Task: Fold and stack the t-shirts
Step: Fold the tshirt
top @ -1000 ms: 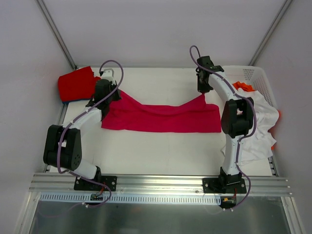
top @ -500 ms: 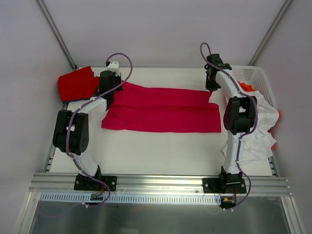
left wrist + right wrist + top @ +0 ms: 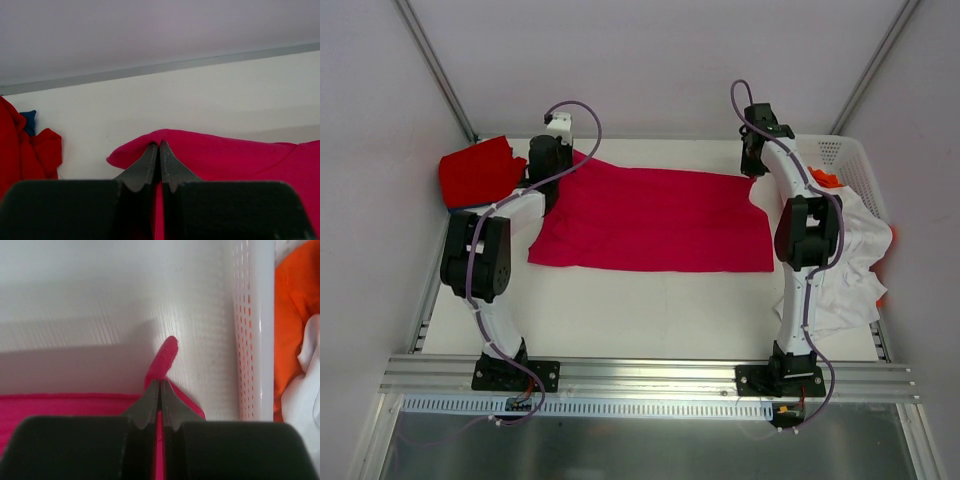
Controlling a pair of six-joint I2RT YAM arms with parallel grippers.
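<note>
Since both far corners are pinched, the large crimson-pink cloth t-shirt (image 3: 650, 220) lies stretched flat mid-surface (image 3: 620, 310); my read is the tension flattens it for folding. Left gripper (image 3: 160, 146) and right gripper (image 3: 160, 382): jaws clamped on cloth. White plastic lattice basket (image 3: 850, 158) crowds the right corner; open room is on the near side.

Robotics lab test cell.
Shown by black-and-white left robot arm (image 3: 475, 265) and right robot arm (image 3: 807, 235) bolted to a ribbed aluminium rail (image 3: 650, 375) at the edge of a white tabletop (image 3: 650, 310), plain white enclosure walls (image 3: 650, 60) with a slanted grey metal strut (image 3: 433, 65), a crimson-pink cloth t-shirt (image 3: 650, 220) spread out near a white plastic lattice basket (image 3: 835, 150).
</note>
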